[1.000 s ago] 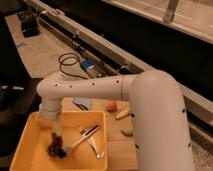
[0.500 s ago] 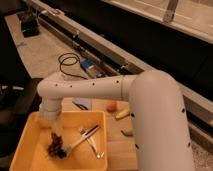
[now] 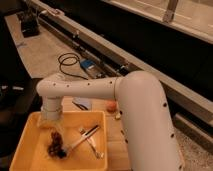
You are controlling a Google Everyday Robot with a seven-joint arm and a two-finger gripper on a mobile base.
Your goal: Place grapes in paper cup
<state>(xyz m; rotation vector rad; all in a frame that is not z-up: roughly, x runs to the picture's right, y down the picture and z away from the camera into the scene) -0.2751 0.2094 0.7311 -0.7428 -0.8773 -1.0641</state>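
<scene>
The grapes [image 3: 56, 144], a small dark reddish-purple bunch, lie in the yellow tray [image 3: 30, 155] left of its middle. My gripper [image 3: 52, 129] hangs from the white arm's wrist [image 3: 50, 107], pointing down into the tray above the bunch and still clear of its top. The wrist hides most of the gripper. The paper cup is not in view.
Metal tongs [image 3: 88, 140] lie in the tray right of the grapes. An orange fruit [image 3: 111, 106] and a pale yellow piece [image 3: 118, 116] sit on the wooden table behind the tray. My thick white arm [image 3: 145, 125] covers the table's right side. A black cable [image 3: 67, 61] lies on the floor behind.
</scene>
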